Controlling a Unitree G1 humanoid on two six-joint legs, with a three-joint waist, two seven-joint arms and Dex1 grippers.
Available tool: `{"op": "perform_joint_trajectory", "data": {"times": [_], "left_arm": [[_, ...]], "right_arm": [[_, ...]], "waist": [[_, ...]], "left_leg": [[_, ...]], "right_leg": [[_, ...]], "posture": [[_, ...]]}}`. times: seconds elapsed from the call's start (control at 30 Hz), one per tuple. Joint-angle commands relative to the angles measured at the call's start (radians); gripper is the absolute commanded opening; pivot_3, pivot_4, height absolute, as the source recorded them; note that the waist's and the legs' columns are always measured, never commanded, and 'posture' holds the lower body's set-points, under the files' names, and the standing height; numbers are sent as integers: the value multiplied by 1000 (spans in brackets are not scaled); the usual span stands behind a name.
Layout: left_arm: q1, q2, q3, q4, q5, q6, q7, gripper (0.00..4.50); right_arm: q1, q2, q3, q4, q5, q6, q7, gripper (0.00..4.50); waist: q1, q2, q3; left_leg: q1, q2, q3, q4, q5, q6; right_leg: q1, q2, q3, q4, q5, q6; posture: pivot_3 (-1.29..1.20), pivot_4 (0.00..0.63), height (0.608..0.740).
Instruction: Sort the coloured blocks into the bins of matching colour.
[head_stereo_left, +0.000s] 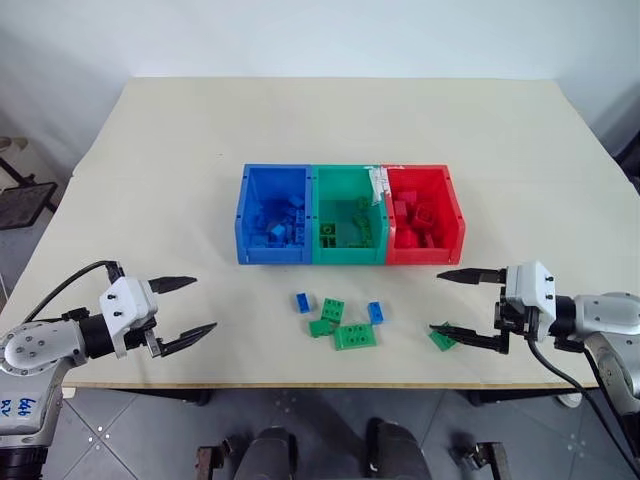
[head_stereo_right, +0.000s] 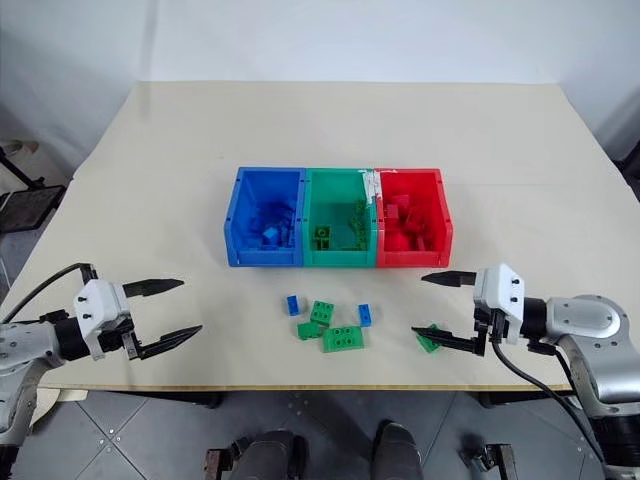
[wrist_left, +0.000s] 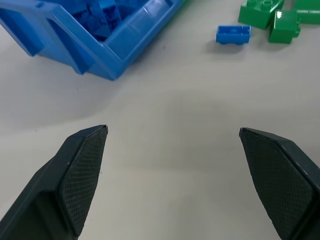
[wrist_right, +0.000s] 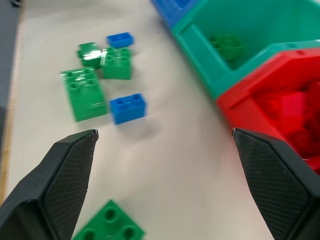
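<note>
Three bins stand side by side mid-table: blue (head_stereo_left: 272, 253), green (head_stereo_left: 348, 254) and red (head_stereo_left: 424, 254), each holding blocks of its own colour. In front of them lie loose blocks: a blue one (head_stereo_left: 302, 302), three green ones (head_stereo_left: 355, 337) in a cluster and another blue one (head_stereo_left: 375, 312). A single green block (head_stereo_left: 441, 340) lies further right, beside the lower finger of my right gripper (head_stereo_left: 436, 301). That gripper is open and holds nothing. My left gripper (head_stereo_left: 203, 305) is open and empty too, left of the cluster and above the table.
The table's front edge (head_stereo_left: 300, 383) runs just below the loose blocks and both grippers. Bare tabletop stretches behind the bins and to either side. A dark stand (head_stereo_left: 25, 200) sits on the floor to the far left.
</note>
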Motion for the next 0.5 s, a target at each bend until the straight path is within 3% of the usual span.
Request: {"op": "perform_joint_trajectory", "data": {"times": [0.03,0.33,0.5], "left_arm": [[-1,-12,-25,-68,-13,15,12,4490],[-79,-109,-298,-261,4,66,4,4490],[-152,-154,-425,-229,62,22,-15,4490]], "right_arm": [[28,-9,-43,-38,7,-20,11,4500],[313,-88,-315,22,-28,-97,54,4500],[397,-118,-360,149,-104,-208,99,4500]], "waist": [[0,0,0],[29,0,0],[20,0,0]], "left_leg": [[0,0,0,0,0,0],[0,1,1,1,-1,1],[3,1,6,1,-1,0]], "right_leg": [[0,0,0,0,0,0],[1,1,1,-2,0,0],[2,3,6,-3,0,-1]], "posture": [[0,150,740],[0,150,740],[0,150,740]]}}
